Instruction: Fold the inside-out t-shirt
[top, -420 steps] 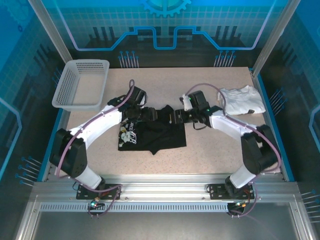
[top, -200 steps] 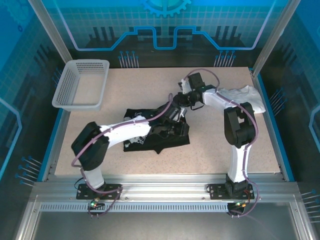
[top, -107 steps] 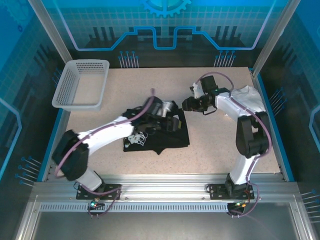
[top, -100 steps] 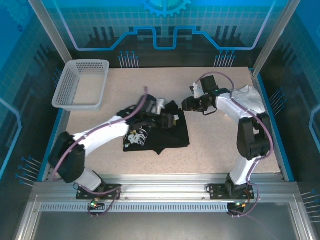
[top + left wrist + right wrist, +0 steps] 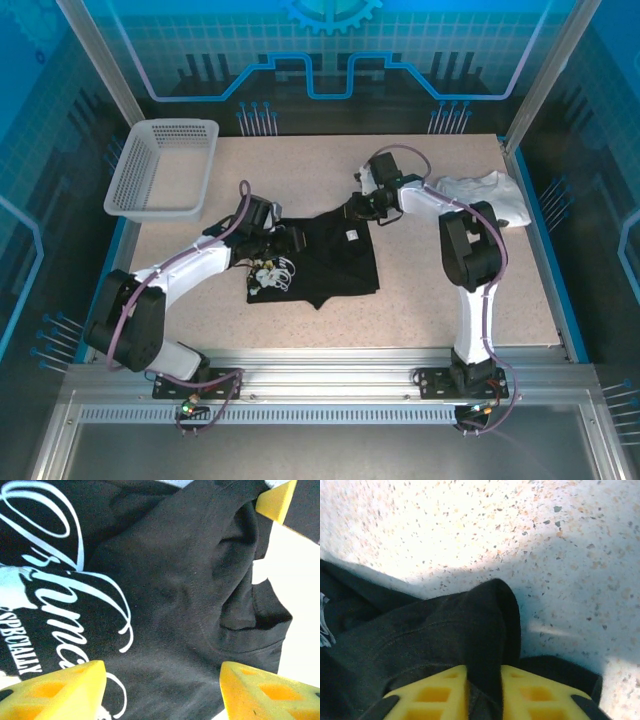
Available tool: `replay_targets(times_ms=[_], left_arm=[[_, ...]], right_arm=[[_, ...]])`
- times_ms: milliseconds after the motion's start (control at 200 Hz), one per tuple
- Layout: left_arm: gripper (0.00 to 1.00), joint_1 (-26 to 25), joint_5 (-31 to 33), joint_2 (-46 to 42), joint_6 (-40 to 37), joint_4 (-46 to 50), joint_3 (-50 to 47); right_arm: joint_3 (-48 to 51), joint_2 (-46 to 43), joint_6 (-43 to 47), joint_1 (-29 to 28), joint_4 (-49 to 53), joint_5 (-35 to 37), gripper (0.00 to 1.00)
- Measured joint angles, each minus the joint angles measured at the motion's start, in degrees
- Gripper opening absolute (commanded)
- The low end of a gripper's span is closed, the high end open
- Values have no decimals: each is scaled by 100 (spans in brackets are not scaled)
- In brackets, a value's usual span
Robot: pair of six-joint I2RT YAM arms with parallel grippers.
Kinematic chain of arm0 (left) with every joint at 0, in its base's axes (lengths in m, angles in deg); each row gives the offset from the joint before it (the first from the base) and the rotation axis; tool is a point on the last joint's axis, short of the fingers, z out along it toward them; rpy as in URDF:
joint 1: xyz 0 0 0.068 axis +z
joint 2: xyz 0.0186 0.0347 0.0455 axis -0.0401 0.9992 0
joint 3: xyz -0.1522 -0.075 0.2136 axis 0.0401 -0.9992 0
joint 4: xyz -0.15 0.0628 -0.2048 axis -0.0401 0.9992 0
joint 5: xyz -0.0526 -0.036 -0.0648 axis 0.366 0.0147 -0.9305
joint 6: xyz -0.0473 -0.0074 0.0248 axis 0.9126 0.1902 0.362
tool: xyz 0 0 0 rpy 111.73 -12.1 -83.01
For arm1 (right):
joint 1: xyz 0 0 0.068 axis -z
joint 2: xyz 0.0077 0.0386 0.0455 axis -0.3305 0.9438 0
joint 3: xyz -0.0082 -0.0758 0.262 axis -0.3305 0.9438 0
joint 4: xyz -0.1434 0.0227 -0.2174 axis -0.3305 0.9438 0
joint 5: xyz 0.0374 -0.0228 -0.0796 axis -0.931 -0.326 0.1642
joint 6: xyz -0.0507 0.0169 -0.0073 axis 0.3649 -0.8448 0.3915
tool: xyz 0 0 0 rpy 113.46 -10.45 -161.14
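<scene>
At upper centre, your right gripper point(image 5: 352, 213) clamps the t-shirt point(image 5: 330, 265) edge.
Hold that pinch firm; your left gripper point(image 5: 283, 240) hangs released, so seat it before pulling.

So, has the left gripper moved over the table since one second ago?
Yes. The left gripper has drawn back leftward across the black t-shirt and is now nearer the grey basket.

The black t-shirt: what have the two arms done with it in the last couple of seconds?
The right gripper swung left and pinched the far right corner of the t-shirt. The left gripper, open, pulled back left across it. The basket and white garment stayed put.
</scene>
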Motion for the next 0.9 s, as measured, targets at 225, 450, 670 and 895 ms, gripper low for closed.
replay_targets(times_ms=[225, 450, 670, 895], left_arm=[[63, -518, -146, 376, -22, -214, -208], [63, -560, -348, 389, -92, -411, -313], [63, -568, -817, 321, -455, -409, -289], [66, -225, -758, -247, -621, -155, 83]], right_arm=[[278, -562, 105, 7, 155, 33, 6], [632, -1381, 168, 199, 284, 90, 8], [26, 83, 249, 553, 557, 313, 29], [197, -337, 476, 669, 756, 570, 45]])
